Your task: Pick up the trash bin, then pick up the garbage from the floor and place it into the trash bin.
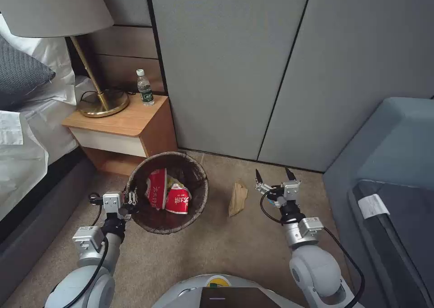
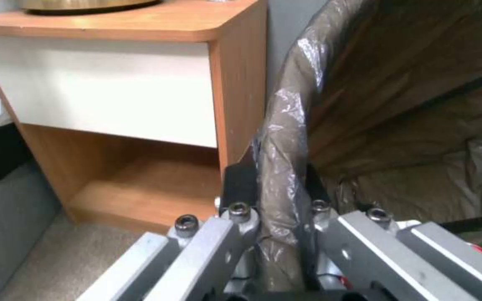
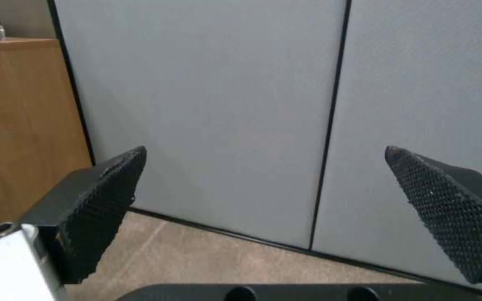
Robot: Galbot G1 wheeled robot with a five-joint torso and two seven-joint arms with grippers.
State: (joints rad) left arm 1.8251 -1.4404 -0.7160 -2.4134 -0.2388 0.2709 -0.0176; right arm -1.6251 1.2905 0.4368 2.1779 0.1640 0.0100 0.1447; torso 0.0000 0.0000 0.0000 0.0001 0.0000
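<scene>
Currently: trash bin (image 1: 168,226) is sitting beside the nightstand (image 1: 131,122), its bagged rim being pinched by the left gripper (image 1: 131,198), fingers clamped. Tan paper bag (image 1: 238,197) is lying on the carpet (image 1: 253,249) between bin and right gripper (image 1: 274,176), whose fingers are standing wide apart, holding nothing. Bag is looking light, crumpled, yielding; probably best pinched across its raised middle fold.

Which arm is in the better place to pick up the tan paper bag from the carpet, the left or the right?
Probably the right. The right gripper is open and empty, beside the tan paper bag on the carpet. The left gripper is shut on the rim of the trash bin, so it is busy.
</scene>
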